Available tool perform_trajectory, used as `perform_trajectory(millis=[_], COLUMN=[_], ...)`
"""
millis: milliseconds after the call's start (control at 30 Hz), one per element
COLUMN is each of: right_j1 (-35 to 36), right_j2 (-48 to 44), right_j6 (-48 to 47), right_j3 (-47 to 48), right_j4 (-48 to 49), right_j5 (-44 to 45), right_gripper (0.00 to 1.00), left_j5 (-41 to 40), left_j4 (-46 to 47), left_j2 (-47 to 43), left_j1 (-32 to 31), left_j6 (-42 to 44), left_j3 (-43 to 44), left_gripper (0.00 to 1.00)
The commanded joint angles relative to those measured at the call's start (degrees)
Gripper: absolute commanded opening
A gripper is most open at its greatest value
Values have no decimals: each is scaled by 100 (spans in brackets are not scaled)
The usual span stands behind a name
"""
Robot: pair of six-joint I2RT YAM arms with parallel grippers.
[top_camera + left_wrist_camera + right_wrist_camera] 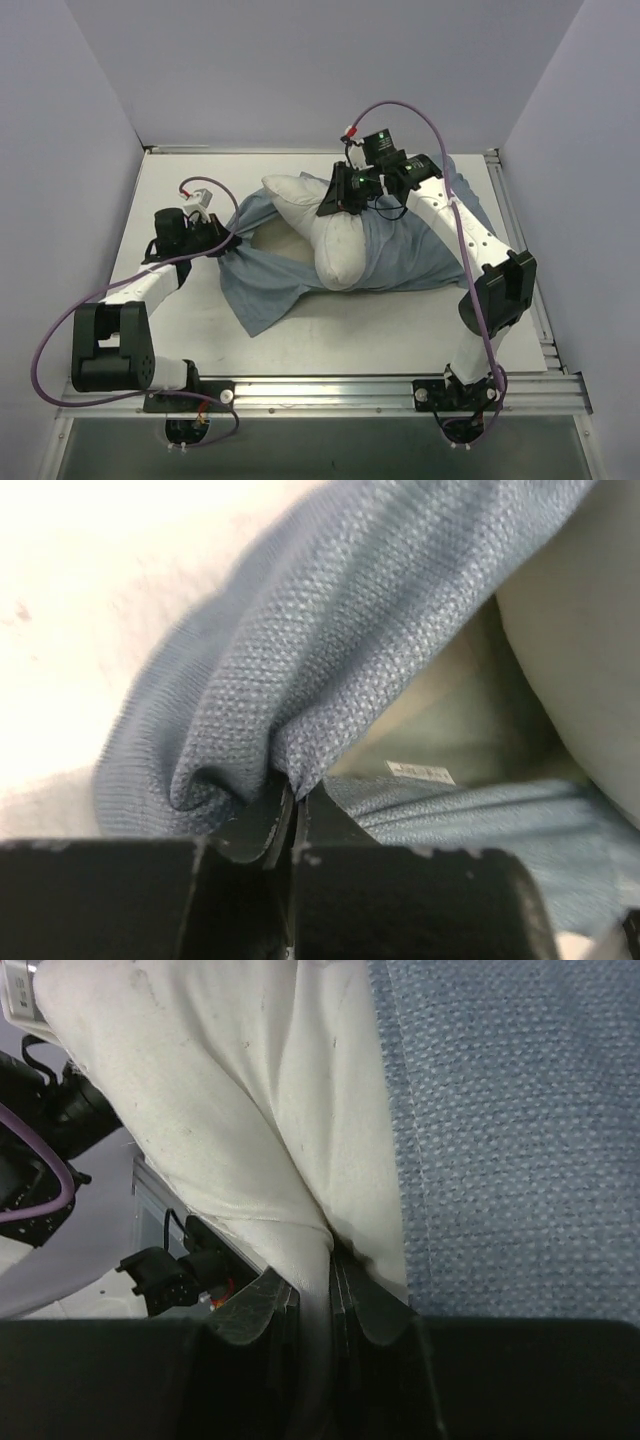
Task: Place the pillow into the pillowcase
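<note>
My left gripper (224, 241) (295, 802) has its jaws pressed together on a bunched fold of the pillowcase (285, 285) (330, 630) (520, 1140), pinching the blue-grey cloth at its left edge and holding it a little off the table (380, 335). In my left wrist view the cloth rises in a ridge straight out of my fingertips. Behind that ridge the sack gapes, showing a pale lining and a small white tag (420, 773) lying inside. My right gripper (345, 205) (330, 1260) reaches in from the far right, with its jaws shut on a pinch of the pillow (335, 245) (230, 1110). The white fabric is drawn into creases that run down into my fingers. The pillow lies on top of the pillowcase near the middle of the table, bent, with one end pointing to the far left and the plump end hanging toward the near side. From above, its near end covers part of the cloth, and I cannot tell whether any of it sits inside the opening. The rest of the pillowcase spreads flat to the right, under my right arm, and a loose corner trails toward the near edge.
</note>
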Motion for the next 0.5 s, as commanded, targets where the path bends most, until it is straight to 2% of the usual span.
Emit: perform_trajectory(millis=[0,100,200,300,333,367,467], right_j1=[-22,172,339,445,471,488,524], right_j2=[-376,-262,-60,28,20,11,-33], right_j6=[3,372,574,706,733,759,803], right_j3=[-358,-166,264,380,345,319,205], right_j4=[113,517,650,693,702,729,773], right_j5=[-169,-503,-600,-592,-592,-600,-592], right_gripper=[0,0,0,0,0,0,0], left_j5=[848,993,765,519,144,-129,-1024], left_j4=[-757,-460,-144,59,51,-36,-168], left_j2=[-56,-143,-223,-214,-205,-197,-74], left_j1=[232,-266,-725,-1015,-1129,-1357,-1613], left_j6=[637,505,313,31,22,144,119], left_j3=[138,33,-38,-38,49,128,287], left_gripper=[0,2,16,45,62,84,94])
